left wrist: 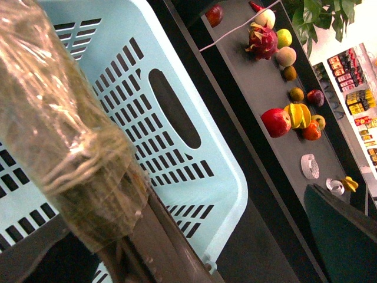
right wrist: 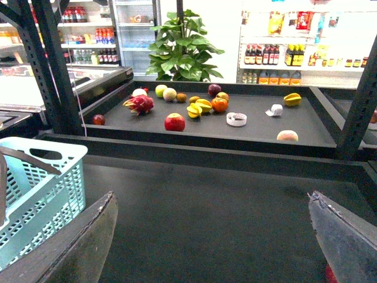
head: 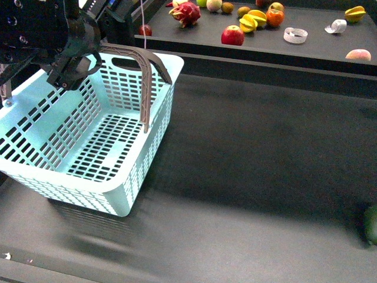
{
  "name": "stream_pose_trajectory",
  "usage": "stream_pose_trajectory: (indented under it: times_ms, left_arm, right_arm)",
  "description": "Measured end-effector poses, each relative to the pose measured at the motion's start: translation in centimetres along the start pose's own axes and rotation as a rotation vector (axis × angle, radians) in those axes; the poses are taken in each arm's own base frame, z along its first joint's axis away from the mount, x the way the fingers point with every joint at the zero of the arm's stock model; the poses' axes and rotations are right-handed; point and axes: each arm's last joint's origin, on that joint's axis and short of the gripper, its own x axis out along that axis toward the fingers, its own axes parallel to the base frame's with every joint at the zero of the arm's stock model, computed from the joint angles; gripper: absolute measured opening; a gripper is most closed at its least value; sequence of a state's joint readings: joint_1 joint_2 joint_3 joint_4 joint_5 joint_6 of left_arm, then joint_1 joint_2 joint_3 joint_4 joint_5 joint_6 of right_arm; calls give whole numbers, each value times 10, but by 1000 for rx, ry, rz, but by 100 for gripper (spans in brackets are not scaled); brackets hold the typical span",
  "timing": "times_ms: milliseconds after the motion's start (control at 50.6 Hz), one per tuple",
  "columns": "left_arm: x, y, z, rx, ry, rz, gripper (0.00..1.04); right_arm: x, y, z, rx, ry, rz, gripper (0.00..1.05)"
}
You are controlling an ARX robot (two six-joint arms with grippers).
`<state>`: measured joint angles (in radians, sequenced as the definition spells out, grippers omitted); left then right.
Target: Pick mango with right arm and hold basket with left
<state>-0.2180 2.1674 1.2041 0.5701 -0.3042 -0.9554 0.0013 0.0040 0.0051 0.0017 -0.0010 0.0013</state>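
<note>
Basket (head: 35, 127): pale-blue slotted plastic; curved brown handle (left wrist: 168, 244) in left jaws.

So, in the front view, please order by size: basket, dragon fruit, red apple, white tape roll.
1. basket
2. dragon fruit
3. red apple and white tape roll look about alike
</note>
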Motion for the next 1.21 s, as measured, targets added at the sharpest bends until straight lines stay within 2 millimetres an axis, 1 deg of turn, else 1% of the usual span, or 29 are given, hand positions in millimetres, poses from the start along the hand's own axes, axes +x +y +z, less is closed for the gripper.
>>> stream_pose_trajectory:
  times_ms: [20, 99, 158, 178, 297, 316, 415, 455, 514, 534, 574, 672, 791, 910, 1108, 1206]
  left_arm:
    - [0, 0, 0, 0, 0, 1, 95]
    - [4, 1, -3, 0, 5, 2, 79]
    - [6, 2, -4, 2, 8, 5, 69]
    - [7, 2, -4, 2, 8, 5, 67]
    - [9, 3, -6, 12, 21, 8, 45]
    - [9, 3, -6, 14, 22, 9, 44]
    - [10, 4, -7, -24, 33, 9, 28]
    - [10, 3, -7, -42, 45, -3, 21]
    - [9, 1, -8, -39, 58, -16, 12]
    - [9, 1, -10, -3, 62, -22, 9]
    - [7, 1, -11, 40, 65, -47, 9]
    - [0, 3, -13, 67, 69, -92, 9]
    - [-19, 3, -15, 153, 112, -173, 9]
    - [-38, 1, -14, 216, 120, -231, 9]
    - [-80, -10, -9, 340, 114, -390, 9]
    - [-108, -18, -9, 417, 127, -502, 9]
  right_arm:
    - [0, 0, 0, 0, 0, 0, 97]
    - [0, 0, 0, 0, 0, 0, 97]
    - [0, 0, 0, 0, 0, 0, 97]
    - [0, 0, 0, 0, 0, 0, 97]
    - [0, 0, 0, 0, 0, 0, 97]
    - [0, 0, 0, 0, 0, 0, 97]
    - [0, 0, 0, 0, 0, 0, 97]
    - [0, 0, 0, 0, 0, 0, 97]
    - [0, 0, 0, 0, 0, 0, 97]
    - [0, 0, 0, 0, 0, 0, 97]
    - [0, 0, 0, 0, 0, 0, 97]
    - [0, 0, 0, 0, 0, 0, 97]
    - [0, 0, 0, 0, 0, 0, 97]
    - [0, 0, 0, 0, 0, 0, 97]
    - [0, 0, 0, 0, 0, 0, 97]
    - [0, 0, 0, 0, 0, 0, 97]
